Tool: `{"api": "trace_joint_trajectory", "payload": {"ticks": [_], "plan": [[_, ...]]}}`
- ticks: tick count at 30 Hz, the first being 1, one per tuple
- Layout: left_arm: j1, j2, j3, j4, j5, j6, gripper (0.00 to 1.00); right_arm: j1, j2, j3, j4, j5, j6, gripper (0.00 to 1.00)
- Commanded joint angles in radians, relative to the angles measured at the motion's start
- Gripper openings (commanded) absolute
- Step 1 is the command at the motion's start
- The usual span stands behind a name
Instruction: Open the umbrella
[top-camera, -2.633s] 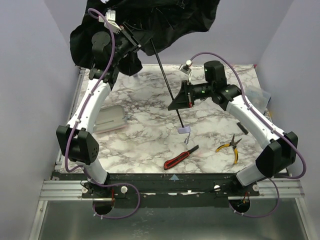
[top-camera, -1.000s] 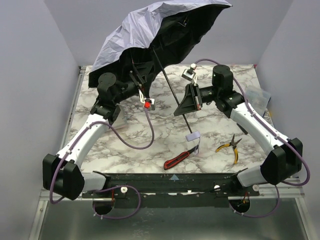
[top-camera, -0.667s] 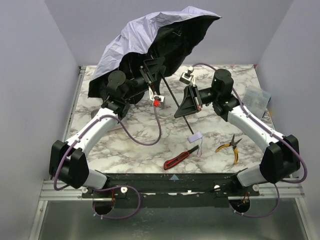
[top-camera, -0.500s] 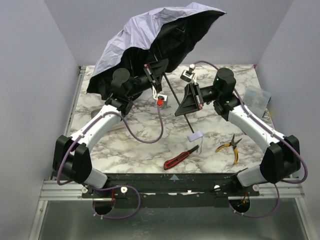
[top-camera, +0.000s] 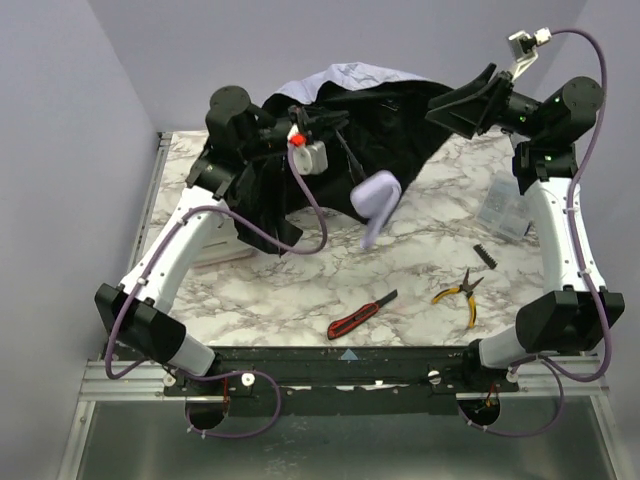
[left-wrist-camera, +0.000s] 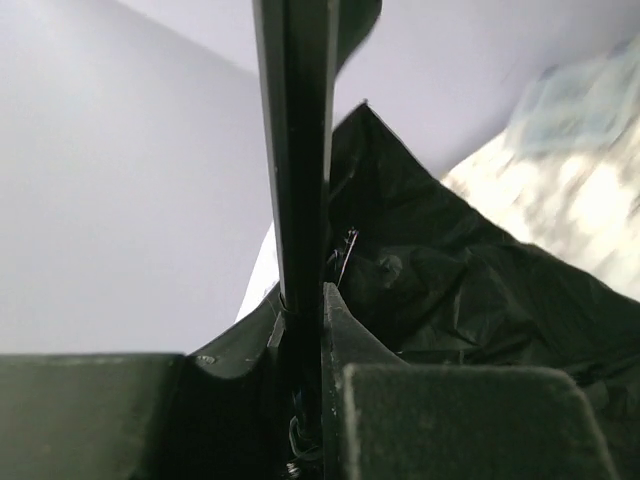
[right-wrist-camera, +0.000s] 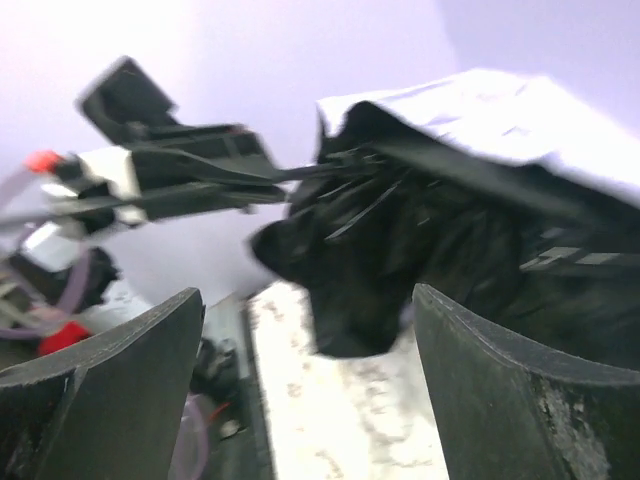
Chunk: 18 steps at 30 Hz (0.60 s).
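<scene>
Black lining and pale lavender fabric. Top view: the umbrella (top-camera: 395, 140) sits at the far middle of the table (top-camera: 300, 280), canopy tipped on its side, dark underside facing the near right. Its left edge slumps onto the table. The handle (top-camera: 375, 195) hangs above the table, blurred. The long axis runs from the canopy hub at the far side toward the near edge, handle end nearest the arms. The left end effector (top-camera: 335, 122) reaches in under the canopy. The right end effector (top-camera: 455, 108) is raised high at the far right, apart from the fabric. A utility knife (top-camera: 362, 313) and pliers (top-camera: 458, 293) lie near the front.

Left wrist: the left end effector (left-wrist-camera: 303, 320) is clamped on a thin black rod, judged the shaft (left-wrist-camera: 292, 150); lining (left-wrist-camera: 470, 300) lies behind it.

Right wrist: the right end effector (right-wrist-camera: 305, 300) is spread wide and holds nothing. It faces the canopy (right-wrist-camera: 470, 220).

Handling, as judged: light, with soft, slick fabric and thin ribs that bend easily. Take it by the shaft or handle, never the cloth. Cannot tell whether the ribs are locked out.
</scene>
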Motion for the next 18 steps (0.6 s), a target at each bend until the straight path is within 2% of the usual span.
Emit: {"api": "trace_joint_trajectory", "payload": {"ticks": [1,5,6,9,11,18], "plan": [[0.031,0.062,0.244,-0.076,0.228,-0.530,0.00,-0.010,-0.050,0.031,-0.169,0.122,-0.374,0.89],[0.054,0.212,0.491,-0.116,0.321,-0.875,0.00,-0.003,-0.068,0.047,-0.217,0.128,-0.533,0.93],[0.055,0.261,0.565,-0.162,0.333,-0.908,0.00,0.002,-0.069,0.055,-0.234,0.128,-0.562,0.93],[0.055,0.384,0.747,-0.344,0.342,-0.947,0.00,0.015,-0.058,0.086,-0.275,0.139,-0.628,0.94],[0.053,0.438,0.805,-0.418,0.324,-0.948,0.00,0.044,-0.044,0.107,-0.287,0.140,-0.643,0.94],[0.024,0.473,0.763,-0.444,0.324,-0.925,0.00,0.126,0.005,0.174,-0.334,0.164,-0.711,0.94]]}}
